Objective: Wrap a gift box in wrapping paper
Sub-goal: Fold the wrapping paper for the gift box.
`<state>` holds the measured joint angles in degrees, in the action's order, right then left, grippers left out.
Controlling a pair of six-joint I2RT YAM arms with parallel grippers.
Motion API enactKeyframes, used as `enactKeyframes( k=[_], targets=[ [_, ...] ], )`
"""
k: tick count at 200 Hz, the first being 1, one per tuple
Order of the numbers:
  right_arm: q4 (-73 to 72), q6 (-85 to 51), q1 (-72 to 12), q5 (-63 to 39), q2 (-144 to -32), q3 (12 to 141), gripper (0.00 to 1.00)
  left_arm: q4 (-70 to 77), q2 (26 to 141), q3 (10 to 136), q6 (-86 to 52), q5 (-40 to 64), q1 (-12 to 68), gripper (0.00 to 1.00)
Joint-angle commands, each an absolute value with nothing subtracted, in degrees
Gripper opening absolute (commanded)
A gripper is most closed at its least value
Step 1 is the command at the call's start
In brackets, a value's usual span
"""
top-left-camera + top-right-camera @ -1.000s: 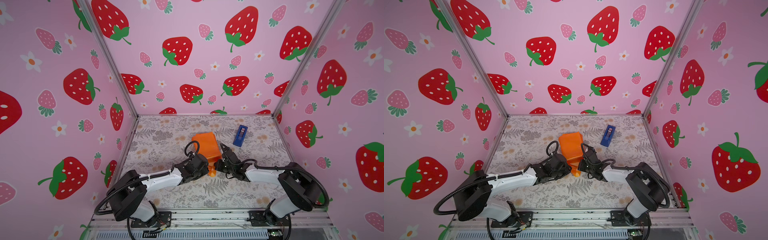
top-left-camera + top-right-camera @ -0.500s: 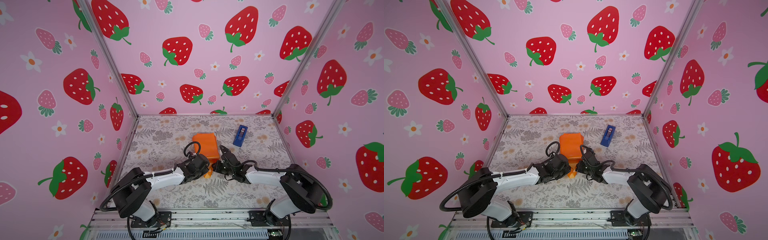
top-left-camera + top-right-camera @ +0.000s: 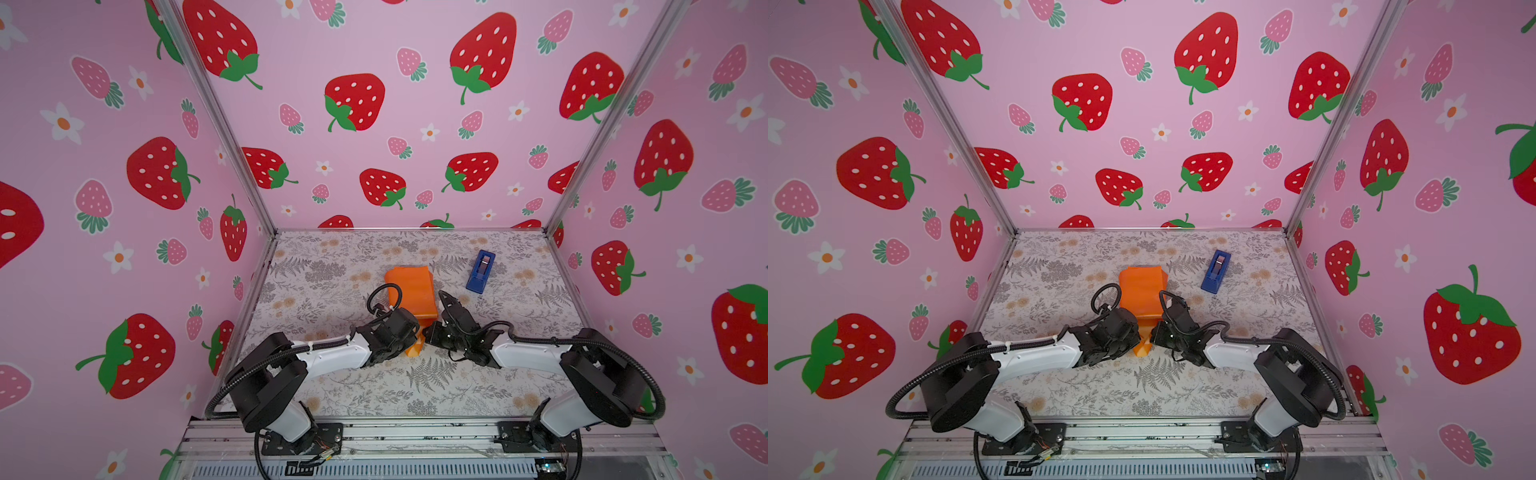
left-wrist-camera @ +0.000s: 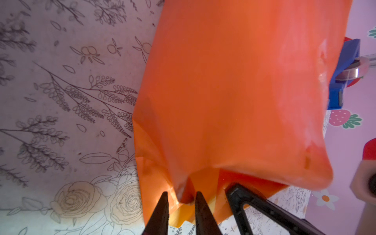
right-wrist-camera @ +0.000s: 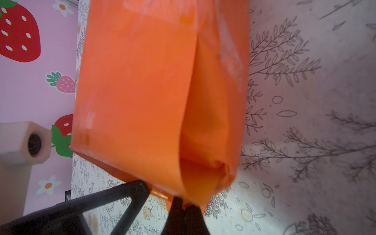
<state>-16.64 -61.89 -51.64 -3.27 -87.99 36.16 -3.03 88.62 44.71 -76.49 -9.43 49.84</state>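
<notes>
At the near end of the parcel, seen from the left wrist, the left fingers (image 4: 200,207) stand narrow astride a gathered tuck of the glossy bright-orange wrapping paper (image 4: 234,91). Whether they actually bite on it cannot be told. The likely job is closing this end flap, so the tuck wants a full, square pinch before any pull. It should then be drawn flat against the end, gently enough not to tear the thin sheet. The small black gift box is out of sight, presumably inside the paper, which lies on the grey floral counter (image 4: 61,101).

From the right wrist, the right fingers (image 5: 181,213) are pressed together on the paper's lower corner, beside a long overlapping seam (image 5: 191,91). Held steady, that pinch makes the anchor.

In both top views the wrapped bundle lies mid-counter, running away from the robot, with both arms meeting at its near end. Crowding is the hazard: the two sets of fingers sit just beside each other, and the left arm's black cable loop (image 3: 384,296) arches at the bundle's left edge. A narrow blue tape dispenser (image 3: 481,271) lies apart to the right and would need a free hand.
</notes>
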Motion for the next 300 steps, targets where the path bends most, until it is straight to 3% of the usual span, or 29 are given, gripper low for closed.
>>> enactKeyframes(
  k=[1,42,160,220,267,300],
  targets=[
    [-17.6,-63.1,-52.1,-3.1,-87.0,35.7,0.01,-3.1,90.0,46.1,-76.8,-10.8,49.6,0.21],
    [-17.6,-63.4,-52.2,-3.1,-87.4,35.9,0.01,-3.3,89.4,45.6,-76.9,-10.3,49.5,0.00],
    [-26.4,-72.4,-52.5,3.5,-93.5,37.4,0.01,-6.9,82.3,40.3,-78.5,-8.2,49.4,0.00],
    [-29.3,-76.4,-53.7,6.2,-90.3,36.3,0.02,-5.5,83.0,39.5,-78.7,-7.2,49.2,0.00],
    [-31.6,-78.8,-54.1,3.3,-89.8,34.8,0.10,-4.7,83.4,39.3,-78.7,-6.9,49.2,0.00],
    [-28.2,-75.2,-54.0,0.9,-87.9,34.1,0.34,-5.0,83.5,39.3,-78.8,-6.8,49.0,0.00]
  ],
)
